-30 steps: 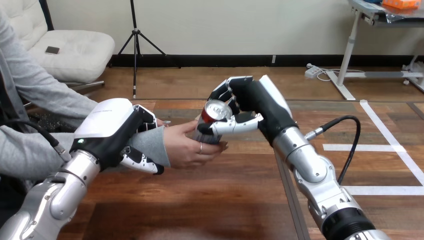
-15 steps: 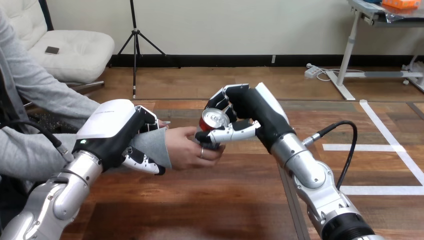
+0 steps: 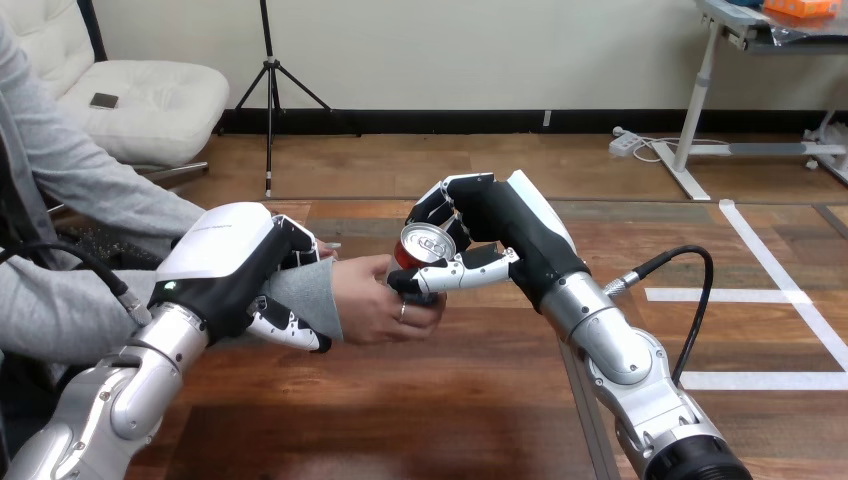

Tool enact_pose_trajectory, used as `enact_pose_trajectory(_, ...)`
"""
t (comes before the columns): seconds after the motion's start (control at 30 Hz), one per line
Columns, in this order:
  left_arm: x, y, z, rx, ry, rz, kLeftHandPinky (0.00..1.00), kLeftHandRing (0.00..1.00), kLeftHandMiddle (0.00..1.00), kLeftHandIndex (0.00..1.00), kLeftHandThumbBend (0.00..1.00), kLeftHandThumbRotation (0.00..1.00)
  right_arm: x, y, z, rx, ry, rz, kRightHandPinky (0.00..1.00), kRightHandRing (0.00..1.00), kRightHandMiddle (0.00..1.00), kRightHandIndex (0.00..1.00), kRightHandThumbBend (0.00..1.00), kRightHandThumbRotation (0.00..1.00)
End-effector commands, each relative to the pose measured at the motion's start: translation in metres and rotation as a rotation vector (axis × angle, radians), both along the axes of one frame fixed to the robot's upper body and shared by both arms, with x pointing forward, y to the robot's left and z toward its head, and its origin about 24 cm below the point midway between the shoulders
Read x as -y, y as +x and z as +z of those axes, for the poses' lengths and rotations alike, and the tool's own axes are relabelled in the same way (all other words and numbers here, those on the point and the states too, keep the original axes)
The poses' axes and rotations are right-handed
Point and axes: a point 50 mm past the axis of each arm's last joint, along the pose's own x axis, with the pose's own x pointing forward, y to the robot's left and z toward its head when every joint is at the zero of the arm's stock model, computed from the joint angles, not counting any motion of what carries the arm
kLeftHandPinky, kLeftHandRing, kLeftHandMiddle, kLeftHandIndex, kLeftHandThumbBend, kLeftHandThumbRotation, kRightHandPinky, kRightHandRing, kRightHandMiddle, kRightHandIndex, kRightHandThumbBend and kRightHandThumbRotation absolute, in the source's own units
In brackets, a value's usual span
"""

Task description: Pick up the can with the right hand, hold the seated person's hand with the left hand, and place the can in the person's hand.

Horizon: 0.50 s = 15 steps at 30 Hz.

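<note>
Can (image 3: 425, 247): centre of the frame, raised off the worktop (image 3: 430, 400), tilted so its silver top faces the camera; its lower part is hidden behind the robot's thumb and the person's curled hand.
Right hand (image 3: 500, 215): comes in from the lower right; its fingers (image 3: 440, 205) wrap over the far side of the can and the thumb (image 3: 465, 268) crosses the near side, so the can is clasped firmly.
Person's hand (image 3: 375, 300): left of centre, palm cupped towards the can and touching its lower end, ready to take the weight.
Left hand (image 3: 225, 265): at the left, closed round the person's wrist at the grey sleeve (image 3: 305, 295), fingers above and thumb beneath; this seems meant to steady the receiving hand and keep it level.
Stage: the handover looks nearly made, as both the robot's right hand and the person's hand are on the can.
Next need: probably loosening the right hand only once the person's hand has closed.
Risk: the tilted can could slip out sideways if let go early.
</note>
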Motion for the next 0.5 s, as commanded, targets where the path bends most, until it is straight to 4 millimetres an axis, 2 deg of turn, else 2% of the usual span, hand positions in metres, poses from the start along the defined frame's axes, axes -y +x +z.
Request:
enact_pose_trajectory(0.0,0.0353,0.0294,0.0768,0.297,-0.130,-0.103,0.19,0.23,0.28,0.29,0.74,0.00,-0.0218,0.0059,0.0475,0.194,0.057,0.094,0.30,0.33,0.42,0.42,0.85,0.00)
enact_pose_trajectory(0.47,0.0336,0.0291,0.0772,0.308,-0.144,-0.099,0.18,0.23,0.28,0.28,0.73,0.00,-0.0189,0.0057,0.0448,0.178,0.034,0.095,0.32,0.35,0.41,0.43,0.82,0.00)
